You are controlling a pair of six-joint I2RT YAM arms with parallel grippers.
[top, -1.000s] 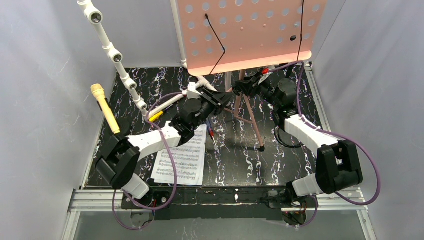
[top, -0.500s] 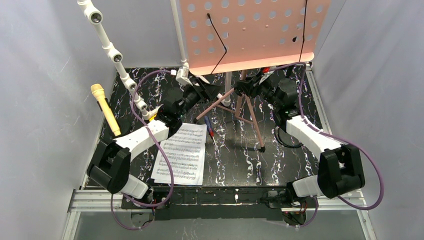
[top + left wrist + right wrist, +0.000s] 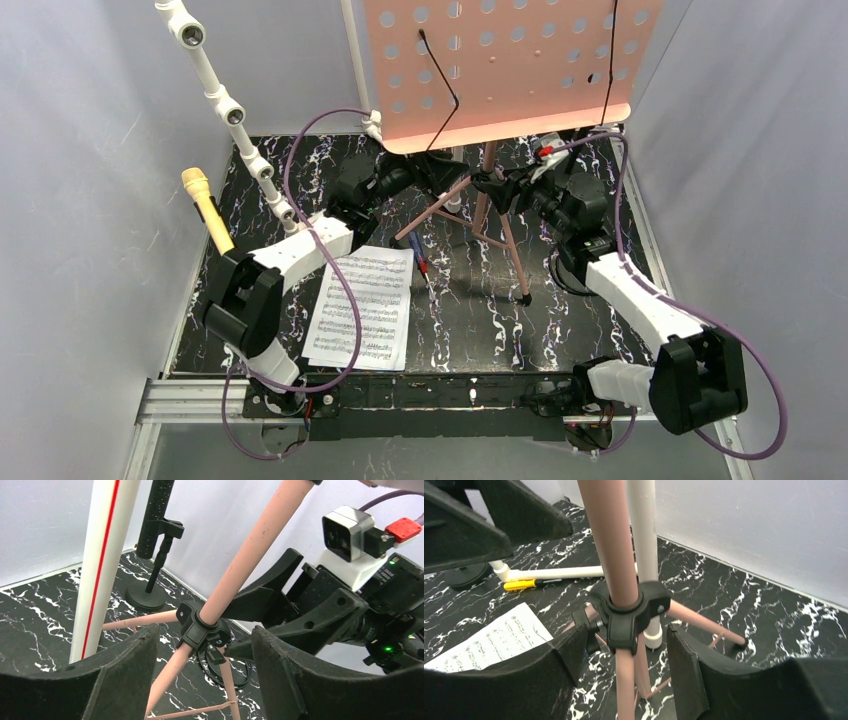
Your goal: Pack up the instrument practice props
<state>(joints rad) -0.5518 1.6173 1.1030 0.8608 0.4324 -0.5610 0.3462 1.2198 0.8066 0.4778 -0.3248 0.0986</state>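
Since a second ago the left arm has swung off the white sheet-music pages (image 3: 362,305), so their top edge now lies uncovered, and both pairs of fingers have spread.

The left fingers (image 3: 120,680), thick black pads with a coarse, foam-like face, stand wide apart on either side of the copper-pink tripod pole (image 3: 248,555) and hold nothing. The right fingers (image 3: 729,680), of the same rough black stuff, are likewise parted and empty. They flank the black plastic hub (image 3: 629,612) where the smooth round legs (image 3: 508,245) branch out, with a gap showing on each side. The two pairs come at the pole from opposite sides, close together.

The pink perforated music board (image 3: 500,70), a flat sheet dotted with round holes, stands on that tripod at the back of the counter (image 3: 470,330), whose top is black with white marble veining. The sheet-music pages lie flat at the front left, printed with staves. The yellow microphone (image 3: 208,213), a slim cylinder, sits slantwise at the left edge, near the white plastic pipe frame (image 3: 228,108) of jointed tubes. In the left wrist view a black mic pole (image 3: 155,505) rises from a round disc base beyond the tripod. A yellow-handled screwdriver (image 3: 521,585) lies beside a pipe on the counter.
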